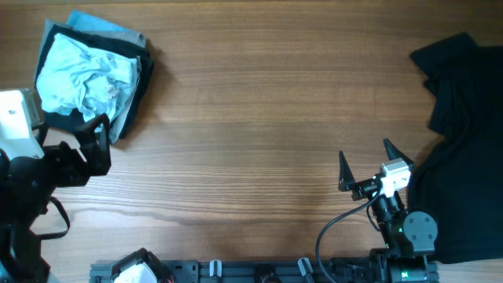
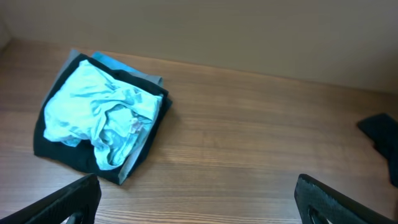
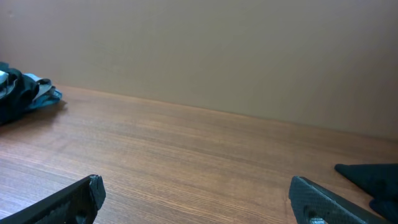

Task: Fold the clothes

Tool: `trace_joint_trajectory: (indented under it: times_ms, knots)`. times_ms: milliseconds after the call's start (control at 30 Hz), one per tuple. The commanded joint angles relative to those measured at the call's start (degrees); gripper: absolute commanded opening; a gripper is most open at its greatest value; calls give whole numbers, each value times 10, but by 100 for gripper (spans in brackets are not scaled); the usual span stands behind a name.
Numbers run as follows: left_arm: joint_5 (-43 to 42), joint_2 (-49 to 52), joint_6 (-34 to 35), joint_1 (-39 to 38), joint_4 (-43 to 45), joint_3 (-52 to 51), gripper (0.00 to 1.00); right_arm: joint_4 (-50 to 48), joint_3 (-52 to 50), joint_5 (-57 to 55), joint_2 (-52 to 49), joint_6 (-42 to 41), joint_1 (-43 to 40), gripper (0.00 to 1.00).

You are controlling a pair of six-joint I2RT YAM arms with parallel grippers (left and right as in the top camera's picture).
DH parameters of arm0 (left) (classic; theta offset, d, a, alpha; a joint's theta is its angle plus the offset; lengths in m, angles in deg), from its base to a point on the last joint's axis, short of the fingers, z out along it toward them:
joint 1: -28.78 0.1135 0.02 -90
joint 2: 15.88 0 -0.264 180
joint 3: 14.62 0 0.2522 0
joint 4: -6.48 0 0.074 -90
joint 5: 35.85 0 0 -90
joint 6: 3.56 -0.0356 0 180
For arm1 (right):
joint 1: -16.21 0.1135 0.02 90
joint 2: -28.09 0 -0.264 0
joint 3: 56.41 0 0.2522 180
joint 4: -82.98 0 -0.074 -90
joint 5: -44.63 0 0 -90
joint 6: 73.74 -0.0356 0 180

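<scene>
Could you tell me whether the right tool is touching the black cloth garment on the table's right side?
Apart. The overhead view shows wooden table between the open right tool and the black cloth garment.

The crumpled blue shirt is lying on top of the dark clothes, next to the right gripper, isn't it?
No. The overhead view shows the crumpled blue shirt on top of the dark clothes, but next to the left gripper, not the right gripper.

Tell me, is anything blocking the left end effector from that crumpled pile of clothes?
Nothing visible does. The open left end effector is high above the table near the clothes pile, with only open air between them.
</scene>
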Motion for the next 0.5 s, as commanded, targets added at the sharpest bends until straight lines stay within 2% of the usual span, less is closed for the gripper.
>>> trace_joint_trajectory:
  times_ms: [0,200,367,467]
  knots:
    - [1,1,-13,-33,1,4,100,-2,0,7,0,5,-3,100]
    - [54,-1,-13,-110,-8,1,100,-2,0,7,0,5,-3,100]
    - [111,-35,-13,-209,115,-59,100,-2,0,7,0,5,-3,100]
    - [119,-76,-13,-233,191,-132,100,-2,0,7,0,5,-3,100]
